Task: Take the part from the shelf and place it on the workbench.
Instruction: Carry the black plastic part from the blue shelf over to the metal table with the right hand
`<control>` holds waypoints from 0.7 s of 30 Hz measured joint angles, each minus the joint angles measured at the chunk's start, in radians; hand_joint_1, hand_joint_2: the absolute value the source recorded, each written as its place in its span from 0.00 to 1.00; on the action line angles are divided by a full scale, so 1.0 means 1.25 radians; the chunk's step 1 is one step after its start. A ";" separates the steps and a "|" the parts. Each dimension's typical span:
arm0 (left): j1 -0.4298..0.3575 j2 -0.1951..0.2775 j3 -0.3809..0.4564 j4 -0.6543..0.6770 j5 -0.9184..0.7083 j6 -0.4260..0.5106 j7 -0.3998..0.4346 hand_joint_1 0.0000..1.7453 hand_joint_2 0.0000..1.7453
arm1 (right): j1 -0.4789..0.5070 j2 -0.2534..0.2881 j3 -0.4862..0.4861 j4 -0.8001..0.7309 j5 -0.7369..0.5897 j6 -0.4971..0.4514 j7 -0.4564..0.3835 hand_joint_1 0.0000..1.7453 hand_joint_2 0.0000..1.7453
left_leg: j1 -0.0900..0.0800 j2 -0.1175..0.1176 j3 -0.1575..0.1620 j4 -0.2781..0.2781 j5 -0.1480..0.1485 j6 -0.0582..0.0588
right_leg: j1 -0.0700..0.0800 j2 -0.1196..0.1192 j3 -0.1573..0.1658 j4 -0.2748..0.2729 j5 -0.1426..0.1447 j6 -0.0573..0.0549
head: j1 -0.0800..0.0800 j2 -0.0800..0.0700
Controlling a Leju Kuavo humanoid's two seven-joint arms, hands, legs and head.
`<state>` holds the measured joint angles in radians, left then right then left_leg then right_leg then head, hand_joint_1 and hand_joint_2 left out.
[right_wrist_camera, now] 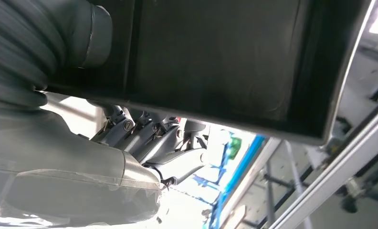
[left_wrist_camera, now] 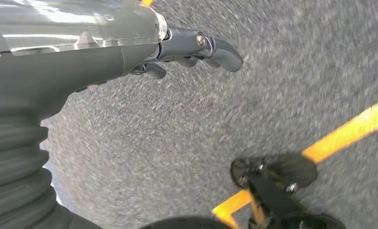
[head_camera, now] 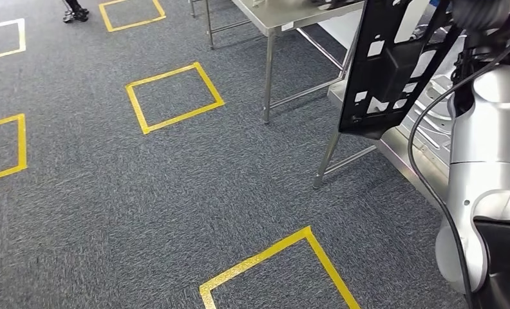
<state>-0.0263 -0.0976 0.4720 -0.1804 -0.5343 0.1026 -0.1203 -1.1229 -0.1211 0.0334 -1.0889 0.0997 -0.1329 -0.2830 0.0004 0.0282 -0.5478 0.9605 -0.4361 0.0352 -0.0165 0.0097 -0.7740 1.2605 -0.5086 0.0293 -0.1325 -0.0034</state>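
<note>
Where yellow tape squares (head_camera: pixel 175 98) mark grey carpet (head_camera: pixel 143 193), steel workbench (head_camera: pixel 284 22)

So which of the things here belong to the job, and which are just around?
Job:
black part, held up by the right hand
steel workbench

Just around:
yellow tape squares on the grey carpet
left hand, holding nothing

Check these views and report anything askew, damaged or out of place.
Nothing stands out. The black part hangs tilted in the right hand, as expected when carried. The left hand hangs over the carpet holding nothing. The yellow tape squares look intact.
</note>
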 joint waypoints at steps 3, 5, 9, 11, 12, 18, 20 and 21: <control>0.002 -0.006 0.004 0.000 0.006 0.008 0.008 0.00 1.00 | 0.006 0.020 0.002 0.006 0.008 -0.004 -0.009 1.00 1.00 | 0.004 0.036 0.000 0.016 -0.014 -0.009 | -0.009 -0.025 0.048 -0.084 0.054 0.011 | 0.000 0.000; 0.001 -0.008 0.009 0.000 0.010 0.017 0.015 0.00 1.00 | 0.001 0.034 0.005 0.010 0.011 -0.006 -0.013 1.00 1.00 | 0.001 0.053 -0.001 0.030 -0.027 -0.019 | -0.006 -0.058 0.093 -0.165 0.079 0.007 | 0.000 0.000; -0.003 -0.010 0.021 0.000 0.014 0.038 0.032 0.00 1.00 | -0.016 0.062 0.011 0.029 0.009 -0.003 -0.014 1.00 1.00 | -0.003 0.075 0.005 0.040 -0.044 -0.037 | -0.004 -0.039 0.096 -0.178 0.076 -0.020 | 0.000 0.000; -0.003 -0.011 0.025 0.000 0.014 0.045 0.036 0.00 1.00 | -0.033 0.076 0.015 0.042 0.005 0.001 -0.015 1.00 1.00 | 0.004 0.036 -0.009 0.076 -0.071 -0.045 | -0.006 -0.019 0.096 -0.179 0.078 -0.030 | -0.001 0.000; -0.002 -0.012 0.027 0.000 0.014 0.048 0.037 0.00 1.00 | -0.042 0.084 0.019 0.050 0.004 0.003 -0.015 1.00 1.00 | 0.007 0.010 -0.029 0.119 -0.096 -0.048 | -0.006 -0.010 0.096 -0.179 0.079 -0.034 | -0.001 0.000; 0.001 -0.017 0.039 0.000 0.011 0.052 0.037 0.00 1.00 | -0.063 0.106 0.029 0.094 -0.009 0.006 -0.016 1.00 1.00 | 0.006 -0.030 -0.094 0.207 -0.083 -0.034 | 0.005 0.059 0.097 -0.178 0.080 -0.040 | -0.002 0.000; 0.003 -0.017 0.039 0.000 0.010 0.050 0.037 0.00 1.00 | -0.070 0.107 0.029 0.101 -0.009 0.006 -0.016 1.00 1.00 | 0.006 -0.074 -0.054 0.102 -0.031 -0.021 | 0.004 0.078 0.096 -0.178 0.081 -0.038 | -0.002 0.000; 0.005 -0.017 0.040 0.000 0.009 0.047 0.036 0.00 1.00 | -0.072 0.107 0.029 0.105 -0.009 0.006 -0.017 1.00 1.00 | 0.005 -0.091 -0.041 0.071 -0.020 -0.017 | 0.002 0.087 0.095 -0.178 0.083 -0.034 | -0.002 0.000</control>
<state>-0.0206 -0.1189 0.5214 -0.1804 -0.5228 0.1618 -0.0748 -1.2131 0.0125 0.0702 -0.9579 0.0884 -0.1249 -0.3038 0.0065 -0.0854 -0.5988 1.0492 -0.4613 0.0144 -0.0139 0.1190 -0.6555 1.0374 -0.4047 -0.0136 -0.1348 -0.0033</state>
